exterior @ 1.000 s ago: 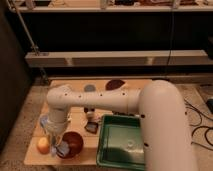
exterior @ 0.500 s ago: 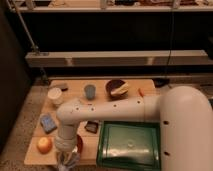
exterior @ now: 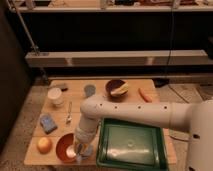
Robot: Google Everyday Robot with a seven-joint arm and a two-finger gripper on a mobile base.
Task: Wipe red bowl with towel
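Camera view showed the wooden bench (exterior: 75, 102) carrying everything, with the white arm (exterior: 130, 112) reaching in from the right and bending down over its near left part. The green tray (exterior: 131, 145) lay just right of the red bowl (exterior: 64, 147). The pincer (exterior: 81, 150) hung at the bowl's right rim, probably placed there for wiping. Its grip could not be told, though a thin blue-grey towel could be made out by it.

View: I have one camera, set high on the robot's side, looking down at a slant on the wooden table (exterior: 135, 87).
Facing: it looks across the table toward the metal shelves (exterior: 115, 57) at the back.
Nearness: middling; I see the whole table, and the arm (exterior: 145, 114) stretches from the right edge.
Gripper: the gripper (exterior: 80, 151) sits low left, at the red bowl (exterior: 64, 146).
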